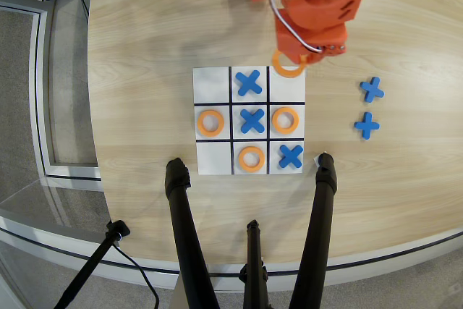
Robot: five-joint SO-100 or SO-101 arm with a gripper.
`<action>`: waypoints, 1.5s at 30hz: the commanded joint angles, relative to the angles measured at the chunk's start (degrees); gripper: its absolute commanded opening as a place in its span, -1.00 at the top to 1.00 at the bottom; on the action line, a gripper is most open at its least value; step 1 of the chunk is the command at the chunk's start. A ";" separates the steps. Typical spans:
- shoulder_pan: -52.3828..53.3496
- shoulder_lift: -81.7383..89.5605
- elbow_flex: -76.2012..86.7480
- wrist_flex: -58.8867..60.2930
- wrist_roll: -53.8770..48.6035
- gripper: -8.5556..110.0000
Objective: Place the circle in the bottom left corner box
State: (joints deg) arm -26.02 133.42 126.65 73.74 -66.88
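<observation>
Circle [289, 69], flat orange ring, under blocky orange gripper [300, 57].

Orange arm [311, 5] over grid's [249, 120] top right cell, orange ring [289, 68] partly under its hand [298, 59], 3 rings, 3 blue crosses on grid

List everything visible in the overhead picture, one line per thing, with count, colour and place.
Table: one, light wood, fills most of the view.
Grid sheet: one, white with black lines, table centre.
Orange rings: four; three in grid cells, at middle left, middle right and bottom centre; one under the gripper at the top right cell's upper edge.
Blue crosses: five; three in cells, at top centre, centre and bottom right; two loose on the table at right.
Black stand legs: four, bottom edge.
Robot arm: one, orange, top; gripper visible at its end.
</observation>
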 commanded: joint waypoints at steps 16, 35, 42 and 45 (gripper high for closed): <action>5.01 -25.40 8.79 -30.23 -3.16 0.86; 2.55 -31.11 10.46 -35.24 -3.08 0.86; 1.76 -30.94 10.72 -34.98 -2.72 0.86; 1.93 -30.94 10.81 -34.98 -3.16 0.86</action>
State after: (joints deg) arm -23.82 102.48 136.85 38.14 -70.05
